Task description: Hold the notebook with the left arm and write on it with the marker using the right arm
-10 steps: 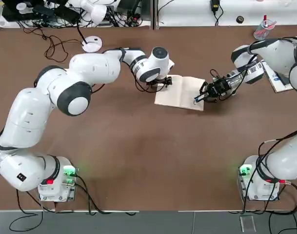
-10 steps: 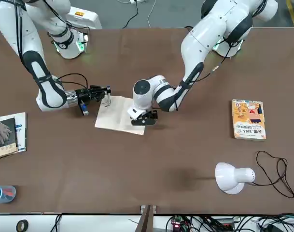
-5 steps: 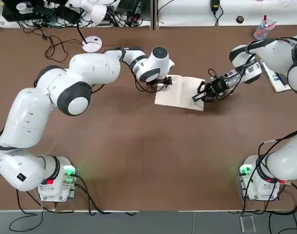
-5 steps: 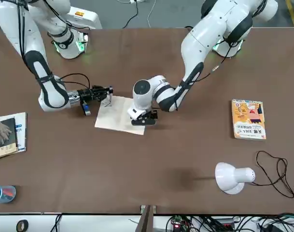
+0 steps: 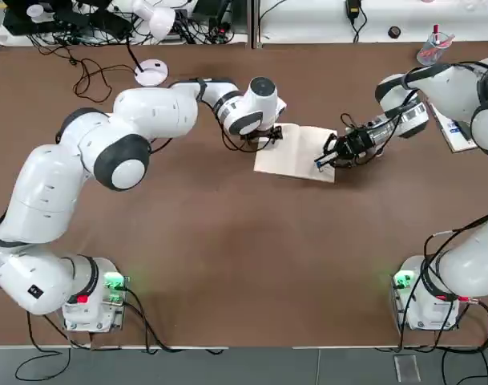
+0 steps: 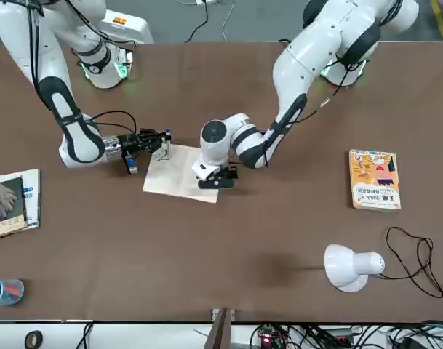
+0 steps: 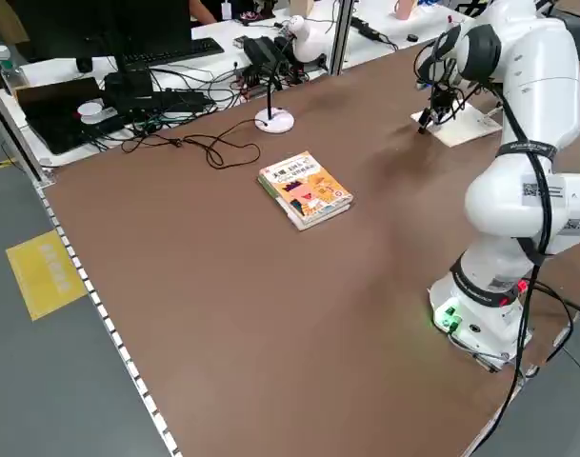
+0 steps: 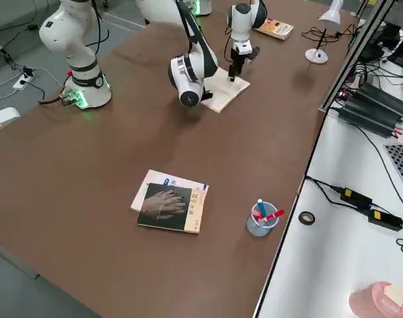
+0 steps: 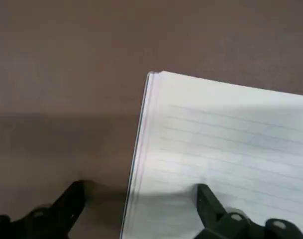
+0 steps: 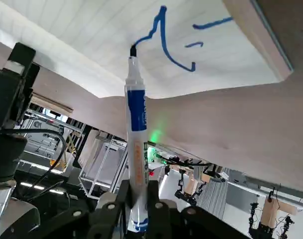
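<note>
Across your top view from the left, you have the left arm (image 5: 107, 148) reaching over the table (image 5: 227, 257) to the left gripper (image 5: 268, 138), which presses down on the left edge of the notebook (image 5: 296, 152); your left wrist view shows its fingers (image 9: 211, 206) spread wide, one on the lined page and the other on the tabletop just off the notebook's edge, gripping nothing. Right of it, the right gripper (image 5: 333, 156) has its fingers closed tight on the marker (image 5: 325, 161), tip touching the page at the notebook's right corner. At the far right stands a clear cup (image 5: 429, 50) holding pens, one red-capped. Only your right wrist view clearly shows the blue scribble (image 10: 163, 40); the top view gives just a dark speck there. Only the right side view shows the dark-covered book (image 8: 169, 207) picturing a hand in full, near the cup.
</note>
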`<state>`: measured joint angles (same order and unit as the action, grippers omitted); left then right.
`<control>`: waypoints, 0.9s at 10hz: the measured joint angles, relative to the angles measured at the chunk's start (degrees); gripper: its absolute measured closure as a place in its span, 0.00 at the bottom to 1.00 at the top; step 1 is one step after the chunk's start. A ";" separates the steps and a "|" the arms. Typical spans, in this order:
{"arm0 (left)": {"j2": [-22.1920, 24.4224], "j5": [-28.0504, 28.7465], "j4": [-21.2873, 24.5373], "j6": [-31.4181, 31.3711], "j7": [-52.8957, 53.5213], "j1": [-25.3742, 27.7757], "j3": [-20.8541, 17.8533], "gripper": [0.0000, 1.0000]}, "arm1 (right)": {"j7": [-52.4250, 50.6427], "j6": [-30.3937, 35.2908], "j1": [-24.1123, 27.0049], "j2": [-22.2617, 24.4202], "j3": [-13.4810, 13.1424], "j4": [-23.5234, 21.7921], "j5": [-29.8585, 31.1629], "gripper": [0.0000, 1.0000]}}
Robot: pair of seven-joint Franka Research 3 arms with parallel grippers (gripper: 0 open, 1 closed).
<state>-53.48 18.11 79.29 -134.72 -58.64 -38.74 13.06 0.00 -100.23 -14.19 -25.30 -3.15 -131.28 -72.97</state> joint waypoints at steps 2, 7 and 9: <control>0.00 0.00 -0.01 0.00 0.00 0.00 -0.01 0.00 | 0.00 0.00 0.04 -0.04 -0.14 0.13 -0.01 0.83; 0.00 0.00 -0.01 0.00 0.00 0.01 -0.02 0.00 | 0.74 0.40 1.87 0.41 -0.43 0.86 0.42 0.83; 0.00 0.00 -0.03 0.00 0.00 0.02 -0.05 0.00 | 0.98 1.68 3.55 1.66 -0.47 1.45 2.70 0.83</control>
<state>-53.48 18.11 79.26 -134.72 -58.64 -38.73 13.01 0.98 -98.55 -10.64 -23.64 -3.62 -129.83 -70.27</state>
